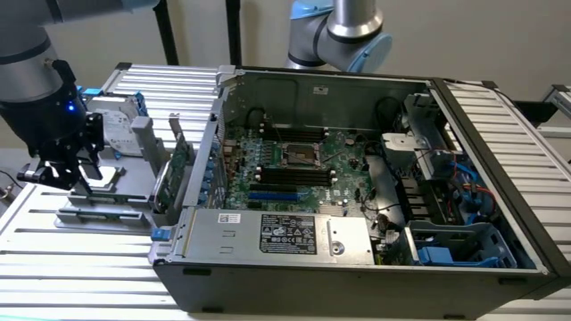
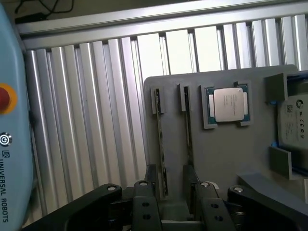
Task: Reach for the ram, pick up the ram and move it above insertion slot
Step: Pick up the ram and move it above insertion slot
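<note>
Peeking past the gripper (image 2: pixel 171 180): spread apart, gripping nothing, looks to straddle the near end of the ram (image 2: pixel 161 139). Standing on edge near the grey holder's (image 2: pixel 221 163) side edge, long axis running straight away. Further off, well apart: the insertion slot (image 1: pixel 290 175) inside the case (image 1: pixel 357 284).

Thin ram (image 2: pixel 161 139) stands edgewise in holder (image 2: pixel 221 159) (insertion slot (image 1: pixel 293 175): long, black).

Exterior camera: elevated, mid-distance, angled down into the open computer case (image 1: pixel 267 281). Wrist camera: close, facing down past the gripper (image 2: pixel 172 175) onto the grey fixture tray (image 2: pixel 226 159). Shared: that tray (image 1: pixel 98 217), at the exterior view's left.
</note>
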Action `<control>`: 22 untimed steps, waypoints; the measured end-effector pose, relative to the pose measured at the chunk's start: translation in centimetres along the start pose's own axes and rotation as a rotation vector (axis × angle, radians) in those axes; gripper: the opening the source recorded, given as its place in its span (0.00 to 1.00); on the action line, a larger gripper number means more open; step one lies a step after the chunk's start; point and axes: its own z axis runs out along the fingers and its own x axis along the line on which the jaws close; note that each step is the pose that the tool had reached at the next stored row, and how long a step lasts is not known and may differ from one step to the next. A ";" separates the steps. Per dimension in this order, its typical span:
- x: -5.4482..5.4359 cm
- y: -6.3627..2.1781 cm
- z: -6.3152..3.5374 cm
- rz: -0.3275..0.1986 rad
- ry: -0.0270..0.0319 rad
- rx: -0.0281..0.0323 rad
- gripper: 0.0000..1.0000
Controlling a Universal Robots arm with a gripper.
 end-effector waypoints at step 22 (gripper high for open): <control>0.2 0.22 4.03 -0.005 0.0001 0.0001 0.36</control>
